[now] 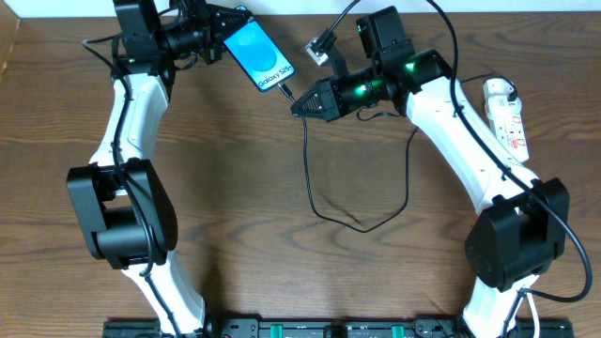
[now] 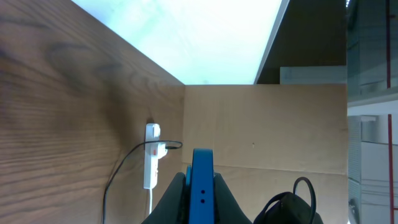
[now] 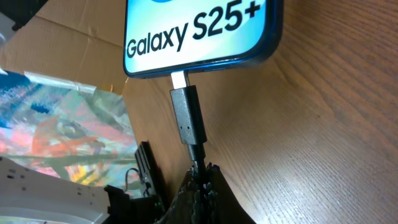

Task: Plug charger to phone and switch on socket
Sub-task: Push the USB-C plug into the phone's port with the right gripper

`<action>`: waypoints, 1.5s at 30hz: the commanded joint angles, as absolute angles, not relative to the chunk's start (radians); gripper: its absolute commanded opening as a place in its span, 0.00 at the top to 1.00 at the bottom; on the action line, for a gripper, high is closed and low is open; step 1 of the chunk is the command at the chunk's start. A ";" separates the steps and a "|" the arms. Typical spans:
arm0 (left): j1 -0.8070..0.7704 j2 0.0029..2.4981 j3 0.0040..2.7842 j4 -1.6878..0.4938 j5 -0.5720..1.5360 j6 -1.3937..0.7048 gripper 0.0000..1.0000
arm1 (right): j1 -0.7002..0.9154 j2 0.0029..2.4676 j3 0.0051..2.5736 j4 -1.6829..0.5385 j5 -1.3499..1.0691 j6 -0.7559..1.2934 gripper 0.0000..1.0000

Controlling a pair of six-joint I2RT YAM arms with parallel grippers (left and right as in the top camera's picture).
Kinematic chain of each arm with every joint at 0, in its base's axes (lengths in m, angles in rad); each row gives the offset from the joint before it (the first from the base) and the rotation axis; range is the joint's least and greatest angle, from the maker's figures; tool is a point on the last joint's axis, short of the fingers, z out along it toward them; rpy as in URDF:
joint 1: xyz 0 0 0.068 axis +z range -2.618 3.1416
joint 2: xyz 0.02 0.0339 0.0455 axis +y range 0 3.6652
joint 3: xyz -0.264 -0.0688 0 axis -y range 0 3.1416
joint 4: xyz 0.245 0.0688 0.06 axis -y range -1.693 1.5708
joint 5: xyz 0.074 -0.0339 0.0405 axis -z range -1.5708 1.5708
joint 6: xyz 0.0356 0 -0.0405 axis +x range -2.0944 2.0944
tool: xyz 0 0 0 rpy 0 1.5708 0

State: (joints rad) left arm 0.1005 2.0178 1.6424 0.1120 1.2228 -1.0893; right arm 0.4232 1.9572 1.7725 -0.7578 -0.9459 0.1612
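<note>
Counter (image 1: 282, 282) — wood, with both arms working up at its 12 o'clock edge. Socket (image 1: 507, 117) lay flat at about 2 o'clock, well apart from the action and untouched. I couldn't read its switch state.

Phone (image 1: 255, 52) was near 12 o'clock, screen up, long axis running 10 to 4 o'clock. Left gripper (image 1: 218, 28) had its jaws clamped on the phone's 10 o'clock end, and the left wrist view showed the blue edge pinched between them. Right gripper (image 1: 300, 105) sat just off the phone's 4 o'clock end, jaws closed on the charger (image 1: 310, 178) cable right behind the plug tip (image 3: 188, 118). The rest of the cable looped slack toward 6 o'clock.

My read of the step in hand: seating the plug. The right wrist view showed a strip of bare metal tongue (image 3: 180, 79) between the plug housing and the phone's edge — in the port, probably not home.

How I'd have run it:
- Push straight along the phone's long axis, toward 10 o'clock, with no sideways component.
- Keep the housing square to the phone's edge, as it looked roughly square there.
- Use the left grip as the backstop, so it shouldn't yield.
- The grip was on the cable, not the housing, so buckling was a risk and a short, slow stroke made sense.
- Judge it done when the bare metal was gone, and only then let go.
- The socket switch came after, and it looked to be within the right arm's reach.
</note>
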 commanded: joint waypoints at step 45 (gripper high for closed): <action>0.073 2.003 1.644 0.113 1.293 -1.052 0.93 | 0.447 1.960 1.774 -0.678 -0.924 0.282 0.69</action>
State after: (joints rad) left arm 0.0818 2.0178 1.6424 0.1097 1.2175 -1.0538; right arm 0.4374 1.9572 1.7706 -0.6827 -0.9188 0.2939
